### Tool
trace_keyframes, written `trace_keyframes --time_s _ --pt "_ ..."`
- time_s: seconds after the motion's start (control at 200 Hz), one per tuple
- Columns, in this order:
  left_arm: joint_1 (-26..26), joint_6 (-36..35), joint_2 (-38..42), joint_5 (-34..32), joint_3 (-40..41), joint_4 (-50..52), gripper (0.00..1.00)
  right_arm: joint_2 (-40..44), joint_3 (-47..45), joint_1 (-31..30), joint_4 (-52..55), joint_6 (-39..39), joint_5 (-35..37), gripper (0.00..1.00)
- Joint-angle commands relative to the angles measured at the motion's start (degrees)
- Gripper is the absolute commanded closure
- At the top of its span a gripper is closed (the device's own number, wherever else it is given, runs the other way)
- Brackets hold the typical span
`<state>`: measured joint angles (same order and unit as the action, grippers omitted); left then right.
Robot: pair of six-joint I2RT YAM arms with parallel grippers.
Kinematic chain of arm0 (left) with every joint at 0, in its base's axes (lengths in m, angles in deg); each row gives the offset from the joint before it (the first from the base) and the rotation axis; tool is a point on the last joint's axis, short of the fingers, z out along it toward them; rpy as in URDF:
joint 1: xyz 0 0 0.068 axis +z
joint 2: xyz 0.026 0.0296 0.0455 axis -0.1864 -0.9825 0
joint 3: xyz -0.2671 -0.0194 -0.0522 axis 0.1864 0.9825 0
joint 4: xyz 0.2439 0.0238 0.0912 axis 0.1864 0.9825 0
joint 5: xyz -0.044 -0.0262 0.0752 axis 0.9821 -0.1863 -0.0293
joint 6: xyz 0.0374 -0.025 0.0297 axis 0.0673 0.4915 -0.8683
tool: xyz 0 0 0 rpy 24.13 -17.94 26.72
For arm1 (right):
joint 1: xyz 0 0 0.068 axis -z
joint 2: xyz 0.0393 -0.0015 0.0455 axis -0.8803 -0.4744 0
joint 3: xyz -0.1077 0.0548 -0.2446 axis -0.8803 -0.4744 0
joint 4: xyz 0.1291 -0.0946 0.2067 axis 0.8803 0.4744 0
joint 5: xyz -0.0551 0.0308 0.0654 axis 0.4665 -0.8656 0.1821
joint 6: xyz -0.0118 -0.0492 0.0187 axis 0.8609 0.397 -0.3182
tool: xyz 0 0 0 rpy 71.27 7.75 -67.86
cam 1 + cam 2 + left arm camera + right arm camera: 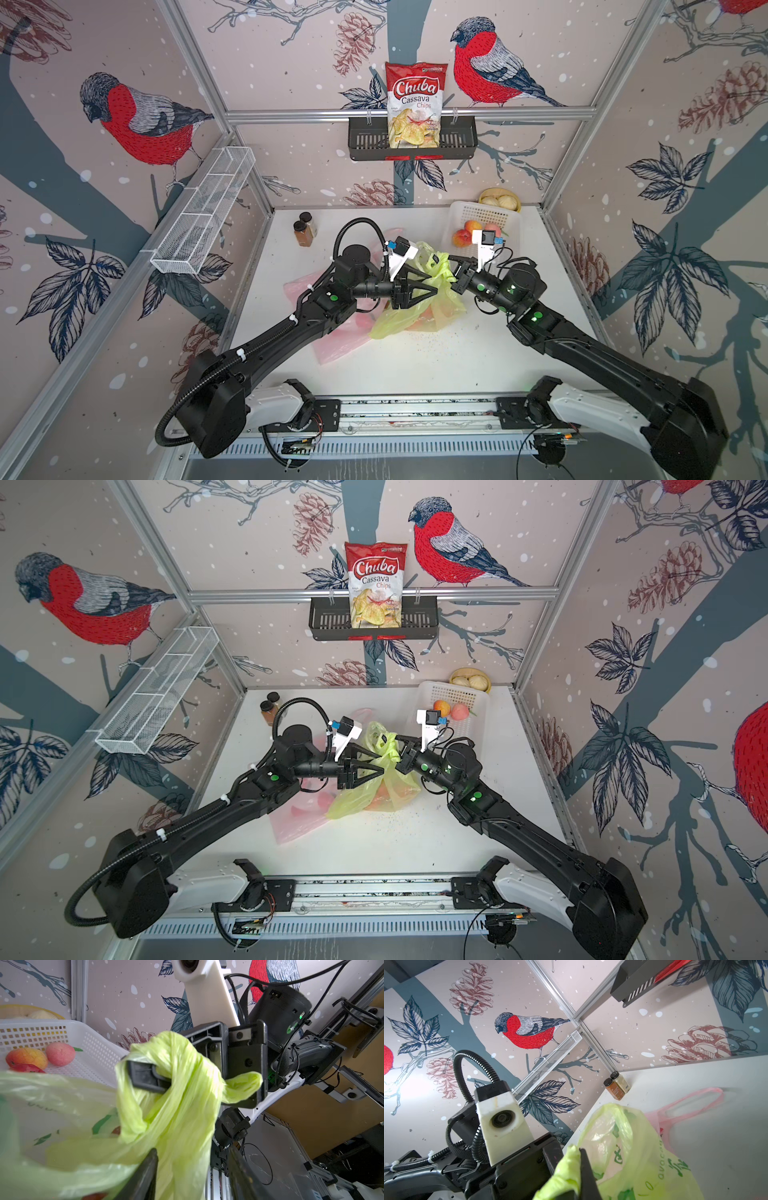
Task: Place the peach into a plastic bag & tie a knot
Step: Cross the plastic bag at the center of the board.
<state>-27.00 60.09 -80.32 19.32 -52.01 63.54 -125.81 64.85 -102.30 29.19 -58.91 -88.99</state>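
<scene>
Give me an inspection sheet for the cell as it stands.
Surface: white table, specks by the green bag.
Job's things: green bag holds an orange fruit, likely the peach; more fruit in white basket.
Clutter: pink bag, two spice jars, bowl of buns.
Grippers: left tool open, bag between its jaws; right tool shut on green bag.
Cables: conduit loops above left arm.
Surroundings: wire shelf, chips bag in black rack.
</scene>
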Motion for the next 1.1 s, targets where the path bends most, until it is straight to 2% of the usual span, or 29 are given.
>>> trace_keyframes --time_s 0.0,0.165,0.29,0.45,0.615,0.76,0.815,0.926,1.096 --pt "1.3 1.9 2.9 -1.7 1.4 -2.2 0.47 0.7 -0.2 1.1 -4.1 -1.7 -3.9 1.00" --pt "5.0 4.3 8.0 -2.3 1.4 -1.9 0.47 0.5 0.3 1.9 -3.6 -1.7 -5.5 1.00" --pt "7.1 8.4 10.4 -3.0 0.6 -5.8 0.46 0.4 0.9 2.0 -2.7 -1.3 -6.2 1.00" --pt "7.2 11.7 7.4 -2.0 -3.0 -8.5 0.45 0.5 1.0 2.0 -2.6 -1.3 -6.8 1.00" --pt "7.1 14.8 5.2 -3.8 -3.5 -13.3 0.44 0.7 1.3 2.1 -2.1 -1.1 -6.8 1.00" --pt "4.0 13.8 1.9 -2.7 -3.9 -12.8 0.60 0.7 1.6 2.0 -2.2 -1.2 -5.7 1.00" --pt "2.2 12.9 1.2 -3.2 -3.2 -12.6 0.62 0.7 1.8 2.0 -2.4 -1.3 -5.5 1.00" --pt "0.5 14.1 0.2 -4.9 -1.0 -15.1 0.51 0.4 2.3 1.9 -3.0 -1.6 -6.1 1.00" --pt "0.4 16.5 -1.9 -5.4 -0.4 -19.2 0.48 -0.3 3.6 1.1 -2.5 -1.5 -7.2 1.00"
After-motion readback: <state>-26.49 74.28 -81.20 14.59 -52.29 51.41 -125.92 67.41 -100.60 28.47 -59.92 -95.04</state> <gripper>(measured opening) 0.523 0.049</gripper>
